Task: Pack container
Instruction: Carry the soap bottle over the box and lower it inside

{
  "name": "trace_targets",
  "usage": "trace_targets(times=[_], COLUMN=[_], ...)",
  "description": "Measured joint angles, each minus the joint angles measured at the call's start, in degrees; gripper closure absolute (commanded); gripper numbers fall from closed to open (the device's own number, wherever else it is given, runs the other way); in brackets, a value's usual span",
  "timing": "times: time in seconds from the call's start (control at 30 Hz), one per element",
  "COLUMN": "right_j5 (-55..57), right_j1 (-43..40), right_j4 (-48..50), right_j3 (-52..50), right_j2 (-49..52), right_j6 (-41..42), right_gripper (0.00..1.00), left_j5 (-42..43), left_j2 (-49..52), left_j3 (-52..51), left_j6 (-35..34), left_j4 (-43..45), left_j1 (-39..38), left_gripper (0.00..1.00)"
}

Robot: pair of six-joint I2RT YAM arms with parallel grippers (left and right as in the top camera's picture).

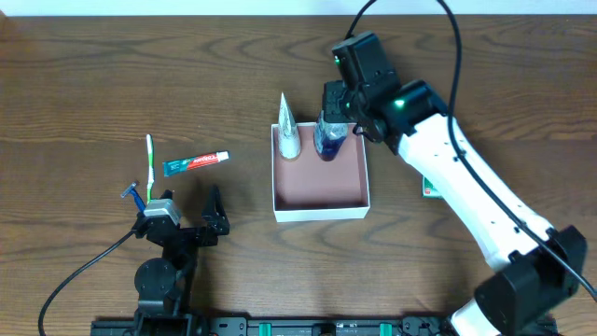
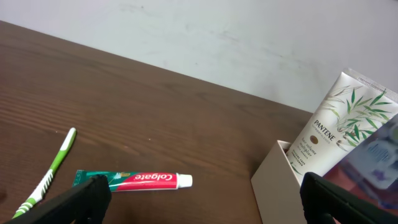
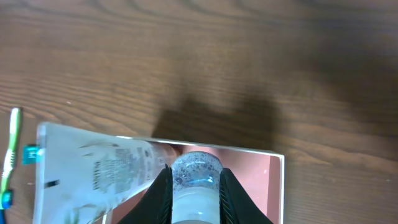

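Right, from overhead: the container (image 1: 322,187) sits mid-table, and the right gripper (image 1: 336,123) pinches a blue bottle (image 1: 328,138) standing in its 1 o'clock corner. A white tube (image 1: 287,131) leans in the 11 o'clock corner. At the box's 9 o'clock lie the toothpaste (image 1: 196,162) and toothbrush (image 1: 149,161), with the left gripper (image 1: 177,203) at 7 o'clock, jaws spread wide and empty.

On to the left wrist: the container's wall (image 2: 273,180) looks thin at 3 o'clock. That suggests a light box that would slide or buckle if shoved, so a pinch over the rim near a corner seems the safest hold.

Finally the right wrist: both fingers (image 3: 158,193) clamp the bottle's neck above the pinkish floor (image 3: 252,183).
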Motion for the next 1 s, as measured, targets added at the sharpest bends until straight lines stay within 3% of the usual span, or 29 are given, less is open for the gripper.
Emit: trace_targets(times=[1.0], right_j5=[2.3], right_j1=[4.1], right_j4=[4.7], right_j3=[-0.3], right_j2=[6.5], right_j6=[0.1], right_gripper=[0.99], left_j5=[0.0], left_j2=[0.0], left_j3=[0.0], left_j6=[0.0], left_j4=[0.0], left_j1=[0.0], left_gripper=[0.02])
